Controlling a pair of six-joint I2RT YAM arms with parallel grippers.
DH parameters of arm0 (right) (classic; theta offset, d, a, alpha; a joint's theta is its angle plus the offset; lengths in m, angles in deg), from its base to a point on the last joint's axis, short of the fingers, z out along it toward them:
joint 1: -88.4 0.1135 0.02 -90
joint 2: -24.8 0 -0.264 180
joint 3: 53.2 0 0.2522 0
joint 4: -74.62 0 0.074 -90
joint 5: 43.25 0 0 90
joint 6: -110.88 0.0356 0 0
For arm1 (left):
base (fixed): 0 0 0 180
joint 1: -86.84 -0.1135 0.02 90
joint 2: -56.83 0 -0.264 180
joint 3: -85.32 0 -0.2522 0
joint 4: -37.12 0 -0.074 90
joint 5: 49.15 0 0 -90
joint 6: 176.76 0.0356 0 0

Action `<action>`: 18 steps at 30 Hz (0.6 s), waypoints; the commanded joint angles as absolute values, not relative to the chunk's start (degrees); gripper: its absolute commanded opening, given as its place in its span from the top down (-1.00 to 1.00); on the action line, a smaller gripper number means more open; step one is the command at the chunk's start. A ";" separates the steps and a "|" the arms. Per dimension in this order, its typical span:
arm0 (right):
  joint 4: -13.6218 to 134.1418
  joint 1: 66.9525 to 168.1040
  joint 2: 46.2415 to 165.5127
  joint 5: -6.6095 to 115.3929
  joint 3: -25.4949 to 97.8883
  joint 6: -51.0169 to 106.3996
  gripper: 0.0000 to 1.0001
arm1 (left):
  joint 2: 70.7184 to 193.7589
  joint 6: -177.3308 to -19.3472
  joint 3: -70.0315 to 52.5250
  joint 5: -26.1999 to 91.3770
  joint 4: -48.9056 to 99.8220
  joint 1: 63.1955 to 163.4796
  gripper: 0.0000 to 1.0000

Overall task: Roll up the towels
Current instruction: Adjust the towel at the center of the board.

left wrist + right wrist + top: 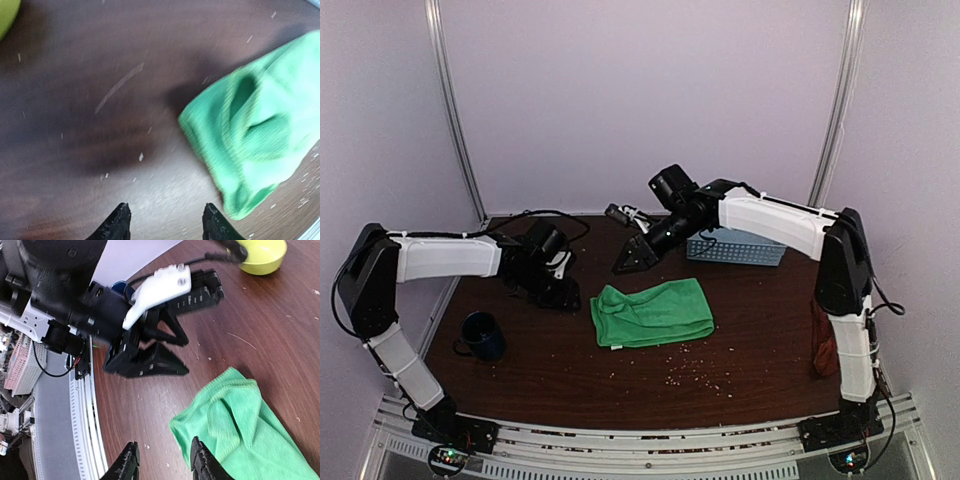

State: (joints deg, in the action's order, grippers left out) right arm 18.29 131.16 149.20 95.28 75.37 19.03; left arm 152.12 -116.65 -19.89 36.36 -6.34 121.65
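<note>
The bright green towel point(653, 312) lies crumpled and partly folded on the dark wood table, mid-centre. It also shows in the left wrist view point(252, 130) and the right wrist view point(240, 432). The rust-red towel point(823, 342) hangs at the table's right edge behind the right arm. My left gripper point(563, 293) is open and empty, low over the table just left of the green towel; its fingertips point(120, 214) show bare wood between them. My right gripper point(633, 258) is open and empty above the table behind the green towel's left end.
A light-blue basket point(737, 246) stands at the back right. A dark blue mug point(481, 335) sits at the front left. A yellow-green bowl point(260, 254) is at the back. Crumbs lie scattered on the table point(700, 372) in front of the towel.
</note>
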 commanded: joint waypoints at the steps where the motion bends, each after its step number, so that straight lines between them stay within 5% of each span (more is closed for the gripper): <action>1: 19.79 129.26 144.55 88.05 65.52 13.55 0.40 | 152.76 -113.49 -14.25 34.76 -2.17 120.83 -0.06; 5: 21.61 129.37 144.33 85.09 59.51 10.06 0.52 | 157.69 -113.26 -9.16 29.53 0.62 119.95 -0.06; 18: 24.54 132.12 154.39 85.84 63.01 10.29 0.34 | 166.00 -112.30 -8.22 14.54 7.82 117.03 0.06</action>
